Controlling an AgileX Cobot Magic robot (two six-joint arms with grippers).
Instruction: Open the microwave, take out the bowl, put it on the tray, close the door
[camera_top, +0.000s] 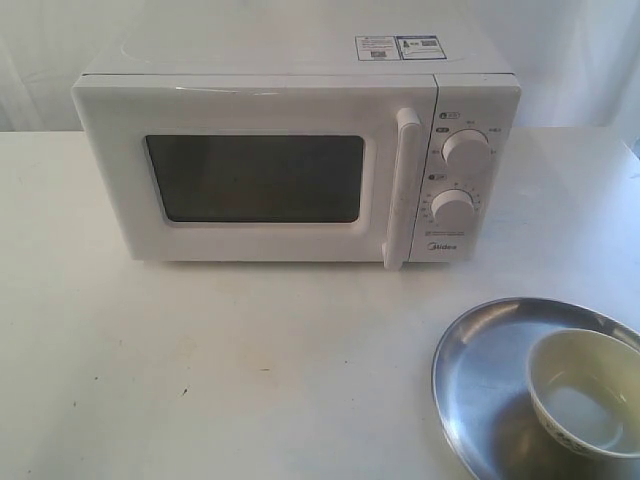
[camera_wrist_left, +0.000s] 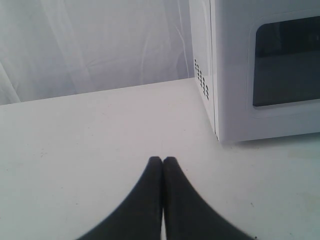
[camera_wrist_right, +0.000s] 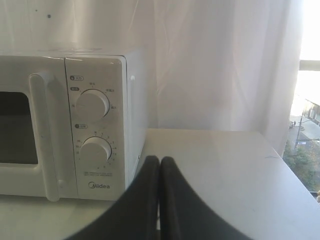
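Ceramic bowl (camera_top: 586, 392), round shiny tray (camera_top: 478, 372)

We see the left gripper (camera_wrist_left: 163, 161) hanging over the bare white table (camera_wrist_left: 75, 150), its two dark fingers (camera_wrist_left: 150, 200) pressed together with nothing between them. Ahead and to one side stands the microwave (camera_wrist_left: 230, 115), vent holes (camera_wrist_left: 201, 80) dotting its side wall, its door (camera_wrist_left: 270, 120) flush with the dark window (camera_wrist_left: 287, 62) showing.

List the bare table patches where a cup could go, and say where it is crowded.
Bare table stretches in front of the microwave, left of the tray. A narrower strip lies right of the microwave. The tray's corner is crowded: the bowl sits on it.
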